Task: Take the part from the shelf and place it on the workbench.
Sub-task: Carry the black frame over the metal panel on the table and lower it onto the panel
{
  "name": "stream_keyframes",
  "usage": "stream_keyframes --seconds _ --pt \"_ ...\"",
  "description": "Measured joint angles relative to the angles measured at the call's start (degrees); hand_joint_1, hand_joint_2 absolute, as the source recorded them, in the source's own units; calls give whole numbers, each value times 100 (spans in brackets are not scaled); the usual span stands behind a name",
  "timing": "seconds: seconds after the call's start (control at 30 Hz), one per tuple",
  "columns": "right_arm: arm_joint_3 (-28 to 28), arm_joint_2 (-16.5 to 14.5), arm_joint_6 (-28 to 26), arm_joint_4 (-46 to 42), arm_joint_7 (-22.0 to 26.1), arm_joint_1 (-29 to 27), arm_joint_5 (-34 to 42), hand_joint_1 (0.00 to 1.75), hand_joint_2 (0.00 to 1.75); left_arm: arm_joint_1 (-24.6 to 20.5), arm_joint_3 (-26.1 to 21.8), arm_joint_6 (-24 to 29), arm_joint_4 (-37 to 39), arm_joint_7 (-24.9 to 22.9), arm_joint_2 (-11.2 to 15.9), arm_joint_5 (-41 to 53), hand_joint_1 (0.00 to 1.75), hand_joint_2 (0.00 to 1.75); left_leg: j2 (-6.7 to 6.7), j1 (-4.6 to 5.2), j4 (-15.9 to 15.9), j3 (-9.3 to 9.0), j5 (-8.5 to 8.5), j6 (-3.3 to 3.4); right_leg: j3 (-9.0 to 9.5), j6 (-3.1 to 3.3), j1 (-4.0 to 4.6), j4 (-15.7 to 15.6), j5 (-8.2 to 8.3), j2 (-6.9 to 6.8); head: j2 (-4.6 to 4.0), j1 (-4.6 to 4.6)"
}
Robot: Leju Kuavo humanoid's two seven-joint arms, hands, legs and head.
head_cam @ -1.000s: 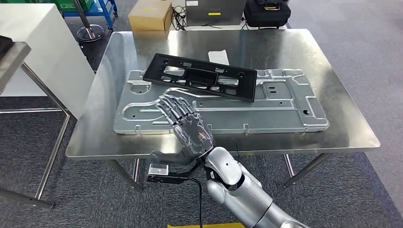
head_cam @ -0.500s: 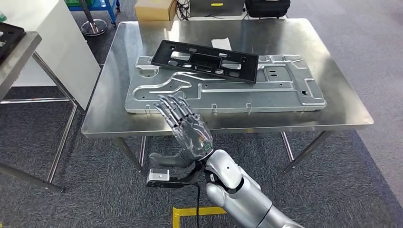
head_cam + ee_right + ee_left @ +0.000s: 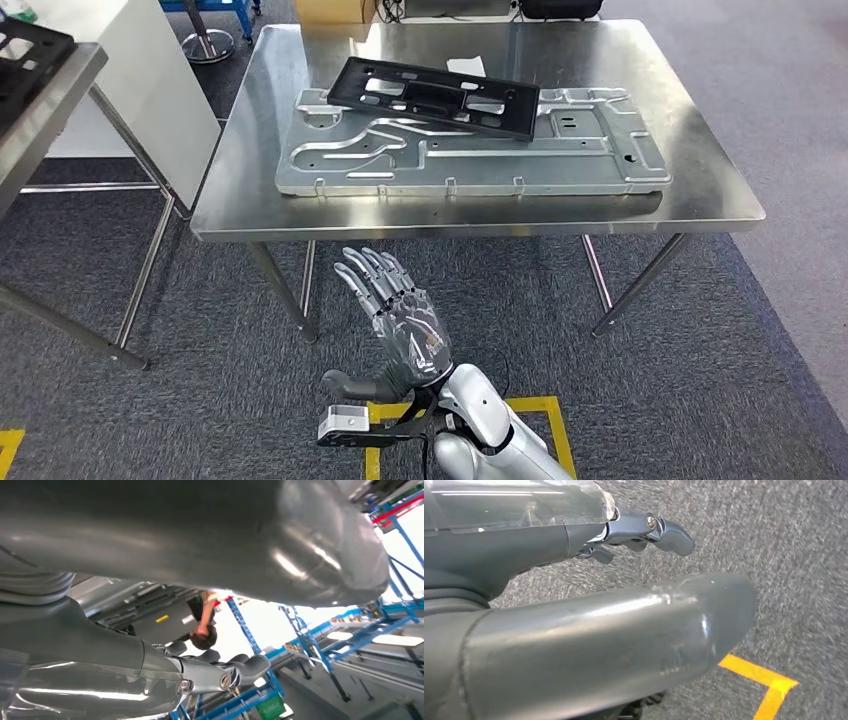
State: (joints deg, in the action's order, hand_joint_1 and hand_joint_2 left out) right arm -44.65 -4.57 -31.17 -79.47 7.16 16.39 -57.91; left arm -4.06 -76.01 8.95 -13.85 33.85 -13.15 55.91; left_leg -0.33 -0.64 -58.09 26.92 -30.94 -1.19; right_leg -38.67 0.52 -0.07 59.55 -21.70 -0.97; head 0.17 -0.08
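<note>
Head view: a black rectangular plastic frame with cut-out windows (image 3: 432, 96) lies slightly skewed across the far part of a large stamped grey sheet-metal panel (image 3: 470, 152), which rests flat on the stainless-steel workbench (image 3: 700, 195). The robot's right hand (image 3: 398, 318) is raised over grey carpet in front of the bench's near edge — fingers spread and extended toward the bench, thumb out to the side, nothing in its grasp, well apart from the frame. Yellow floor tape (image 3: 545, 420) marks the carpet beneath the wrist. At the left edge, a second steel table (image 3: 45, 115) carries another black part at its corner.

Left wrist view: the left hand (image 3: 574, 580) hangs above speckled grey carpet, its thick grey thumb (image 3: 624, 630) across the foreground and dark fingertips (image 3: 671, 530) beyond it, apart and holding nothing; a yellow tape corner (image 3: 769, 685) crosses the floor.

Right wrist view: the right hand's thumb and fingers stand apart — empty — with blue metal racks (image 3: 320, 645) and a person (image 3: 202, 620) in the bright background.
</note>
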Motion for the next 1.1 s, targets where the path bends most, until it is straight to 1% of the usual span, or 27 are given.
stream_keyframes --seconds 0.03,0.07,0.1,0.13,0.17,0.2,0.23,0.27,0.3,0.33,0.37,0.4,0.43,0.47,0.5,0.53,0.57,0.6,0.63,0.7,0.73,0.77,0.8,0.9,1.1 --pt "9 -5 -23 2 90 -89 127 0 0 2 -8 15 -1 5 -3 -9 0 0 6 -1 6 39 31 68 -8 -37 -6 -9 45 -5 1 -2" --pt "22 -9 -44 8 190 -194 289 0 0 3 -19 32 -2 14 -8 -25 0 0 16 -3 19 79 82 119 -33 -69 -18 6 29 3 1 -9" --pt "44 -13 -62 23 287 -318 474 0 0 3 -31 47 -3 22 -11 -44 0 0 29 -8 33 134 142 174 -77 -99 -31 83 -91 16 1 -2" --pt "94 -21 -102 69 394 -462 726 0 0 3 -49 58 -4 27 -16 -63 0 0 41 -17 46 205 209 218 -145 -125 -42 269 -329 30 1 9" --pt "175 -36 -179 167 519 -609 1040 0 0 3 -69 63 -5 26 -20 -86 0 0 46 -13 45 279 272 245 -218 -149 -51 539 -627 45 1 20" --pt "329 -61 -307 384 746 -749 1503 0 0 5 -95 68 -6 11 -24 -106 0 0 46 -9 44 360 334 264 -293 -170 -55 887 -898 51 1 33" --pt "567 -103 -459 722 1089 -872 2095 0 0 8 -123 76 -7 -11 -32 -125 0 0 45 -5 41 436 396 269 -340 -186 -60 1212 -1047 54 1 35" --pt "890 -148 -593 1162 1528 -962 2759 0 0 13 -149 93 -8 -40 -42 -145 0 0 42 0 38 508 452 270 -331 -194 -64 1415 -1043 58 1 36" --pt "1305 -190 -686 1699 2012 -1022 3467 0 0 20 -174 124 -9 -76 -55 -164 0 0 39 6 34 581 507 267 -252 -192 -66 1476 -926 61 1 39" --pt "1790 -223 -695 2276 2420 -1056 4120 0 0 28 -202 165 -10 -116 -72 -191 0 0 32 11 32 645 558 261 -72 -177 -66 1330 -760 62 1 39" --pt "2324 -235 -633 2870 2709 -1080 4702 0 0 33 -234 218 -11 -160 -96 -218 0 0 23 16 29 698 605 252 210 -147 -61 1003 -648 61 1 42" --pt "2855 -228 -532 3428 2879 -1100 5154 0 0 37 -266 274 -13 -203 -126 -243 0 0 11 30 22 740 642 238 527 -106 -45 581 -636 56 1 43" --pt "3344 -212 -417 3920 2959 -1127 5468 0 0 39 -294 324 -13 -237 -155 -262 0 0 3 39 16 765 674 214 799 -71 -29 191 -695 48 1 42" --pt "3754 -195 -317 4325 2987 -1158 5657 0 0 39 -314 366 -14 -261 -181 -272 0 0 3 44 12 775 700 186 981 -41 -9 -99 -777 47 1 45" --pt "4077 -183 -247 4654 2971 -1189 5760 0 0 35 -328 398 -14 -286 -196 -277 0 0 12 54 3 783 695 168 1053 -34 -2 -253 -831 53 1 44" --pt "4348 -181 -194 4955 2843 -1217 5855 0 0 27 -342 441 -14 -327 -203 -264 0 0 22 52 3 781 686 197 1059 -40 -3 -296 -835 62 0 42" --pt "4600 -184 -153 5238 2547 -1243 5972 0 0 14 -355 494 -14 -394 -206 -241 0 0 29 53 5 779 676 240 1059 -42 0 -312 -826 73 0 42" --pt "4841 -187 -129 5492 2079 -1268 6099 0 0 0 -366 554 -14 -477 -208 -215 0 0 33 55 9 775 664 285 1066 -44 -1 -317 -821 78 0 37" --pt "5078 -186 -123 5719 1470 -1290 6222 0 0 -9 -374 618 -14 -564 -212 -191 0 0 31 51 23 768 684 309 1071 -35 6 -311 -818 77 0 37" --pt "5499 -166 -112 6073 236 -1339 6410 0 0 -16 -399 701 -14 -702 -220 -207 0 0 27 46 50 756 744 238 1063 -5 13 -295 -805 75 0 36" --pt "5669 -154 -81 6204 -230 -1367 6486 0 0 -17 -420 731 -15 -751 -226 -241 0 0 24 44 60 754 776 202 1050 9 16 -287 -796 75 0 36" --pt "5817 -145 -33 6311 -547 -1398 6547 0 0 -18 -447 754 -15 -794 -234 -286 0 0 23 42 66 754 798 175 1034 22 18 -280 -788 77 0 35" --pt "5944 -143 25 6397 -743 -1421 6588 0 0 -19 -478 774 -16 -833 -244 -332 0 0 23 40 70 755 812 161 1020 33 20 -272 -780 80 0 35" --pt "6170 -155 209 6572 -882 -1447 6541 0 0 -30 -573 818 -16 -945 -293 -422 0 0 24 36 74 760 825 145 1000 42 23 -257 -775 87 0 33" --pt "6189 -160 633 6689 -519 -1447 6195 0 0 -92 -682 921 -16 -1114 -380 -445 0 0 24 29 76 769 837 123 994 43 30 -253 -776 87 1 36"
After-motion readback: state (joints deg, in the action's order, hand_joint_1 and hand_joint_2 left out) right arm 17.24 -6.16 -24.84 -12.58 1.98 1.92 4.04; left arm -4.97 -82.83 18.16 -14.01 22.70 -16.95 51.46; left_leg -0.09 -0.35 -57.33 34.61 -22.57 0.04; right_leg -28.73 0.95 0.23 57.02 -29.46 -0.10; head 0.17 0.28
